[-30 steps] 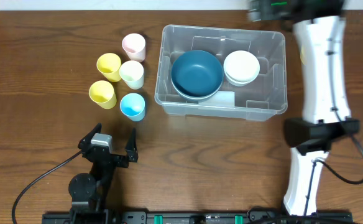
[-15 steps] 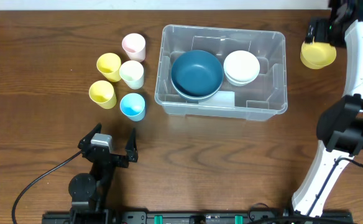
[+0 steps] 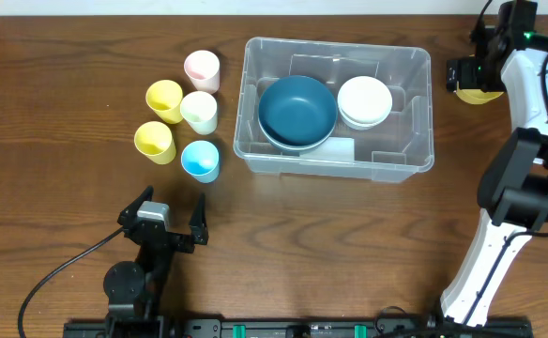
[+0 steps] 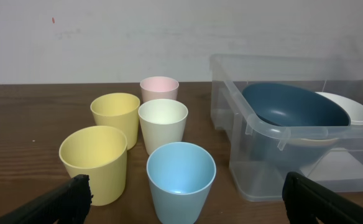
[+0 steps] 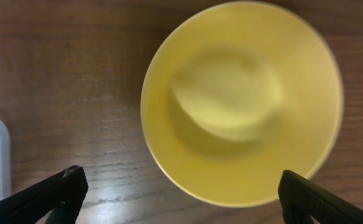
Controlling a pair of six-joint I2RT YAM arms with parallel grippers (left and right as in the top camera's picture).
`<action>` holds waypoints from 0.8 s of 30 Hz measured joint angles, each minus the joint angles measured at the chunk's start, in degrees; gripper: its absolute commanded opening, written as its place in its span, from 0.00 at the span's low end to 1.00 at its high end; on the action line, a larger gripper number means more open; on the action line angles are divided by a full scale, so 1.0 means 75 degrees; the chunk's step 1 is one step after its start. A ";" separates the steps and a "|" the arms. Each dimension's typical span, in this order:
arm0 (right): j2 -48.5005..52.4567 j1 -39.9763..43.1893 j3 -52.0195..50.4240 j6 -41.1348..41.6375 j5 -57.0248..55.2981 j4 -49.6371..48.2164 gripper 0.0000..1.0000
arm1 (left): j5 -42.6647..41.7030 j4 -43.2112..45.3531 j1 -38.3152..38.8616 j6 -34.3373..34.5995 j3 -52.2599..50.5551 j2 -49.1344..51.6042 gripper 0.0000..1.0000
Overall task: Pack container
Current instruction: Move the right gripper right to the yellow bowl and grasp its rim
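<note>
The container (image 3: 339,43), a large clear bin, stands at the table's centre right; it shows at the right of the left wrist view as the container (image 4: 275,132). Inside are a big blue bowl (image 3: 297,111) and stacked white bowls (image 3: 364,100). My right gripper (image 3: 469,75) hangs open over a yellow bowl (image 3: 481,94) just right of the bin. In the right wrist view the yellow bowl (image 5: 240,102) fills the frame and the right gripper (image 5: 183,190) straddles its near rim without touching. My left gripper (image 3: 168,208) rests open near the front edge.
Several cups stand left of the bin: pink (image 3: 202,69), two yellow (image 3: 164,99) (image 3: 154,141), cream (image 3: 199,112) and blue (image 3: 200,161). The blue cup (image 4: 181,180) is right ahead of the left gripper (image 4: 184,190). The right arm (image 3: 523,178) runs up the table's right side.
The right arm has swung to the far right corner and lowered its open gripper over the yellow bowl. The left arm and everything else have stayed put.
</note>
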State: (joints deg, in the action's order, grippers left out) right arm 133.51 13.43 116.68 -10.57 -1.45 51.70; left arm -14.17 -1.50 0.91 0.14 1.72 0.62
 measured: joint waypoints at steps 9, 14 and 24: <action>0.0597 0.0000 -0.0035 -0.0187 0.0000 -0.0006 0.98 | 0.0000 0.0000 0.0000 0.0000 0.0000 0.0000 0.98; 0.0609 0.0003 -0.0038 -0.0274 0.0000 0.0079 0.73 | 0.0000 0.0000 0.0000 0.0000 0.0000 0.0000 0.98; 0.0609 0.0000 -0.0029 0.0356 -0.0035 0.0166 0.09 | 0.0000 0.0000 0.0000 0.0000 0.0000 0.0000 0.98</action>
State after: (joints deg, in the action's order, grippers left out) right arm 138.08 13.43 116.46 -7.90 -1.72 52.95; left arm -14.17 -1.50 0.91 0.14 1.72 0.62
